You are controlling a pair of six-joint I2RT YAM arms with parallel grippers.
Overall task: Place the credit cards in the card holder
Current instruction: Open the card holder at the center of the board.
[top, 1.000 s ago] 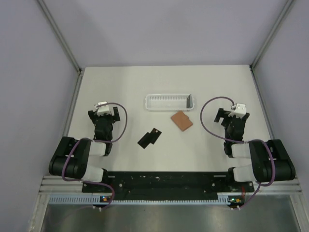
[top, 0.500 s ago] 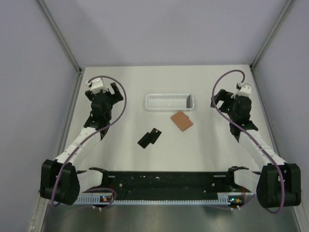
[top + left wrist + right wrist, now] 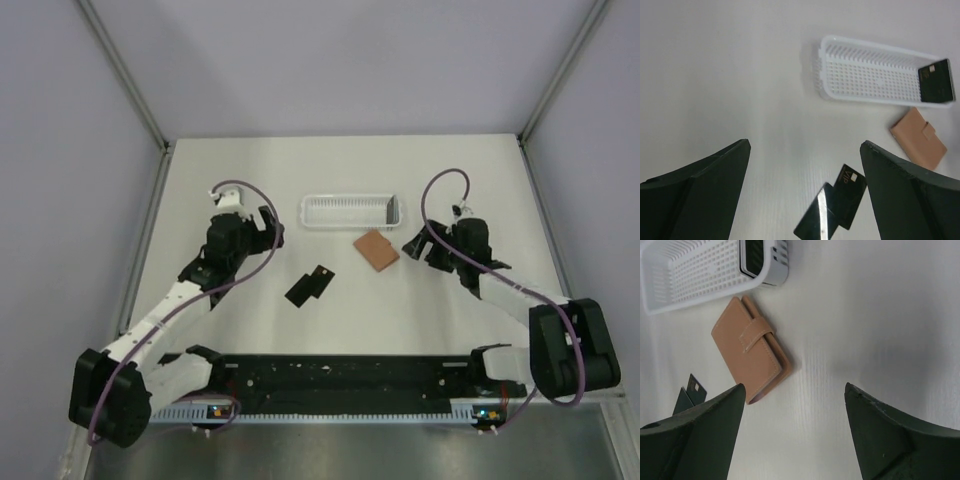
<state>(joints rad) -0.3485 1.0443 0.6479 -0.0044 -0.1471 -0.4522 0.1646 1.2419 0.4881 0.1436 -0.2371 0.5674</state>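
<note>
slanting near-left to far-right: credit cards (image 3: 310,286)

We can read one piece of lettering: pale letters that look like "VIP", on the upper of the two overlapping black credit cards (image 3: 840,202). The cards lie just ahead of the left gripper (image 3: 805,144), close to its right finger, and the letters sit beside a small white square (image 3: 856,176) near the card's far end. Farther ahead and to the right, a dark card (image 3: 937,82) in the white tray (image 3: 865,75) carries faint marks at one corner, too small for us to read.
</note>
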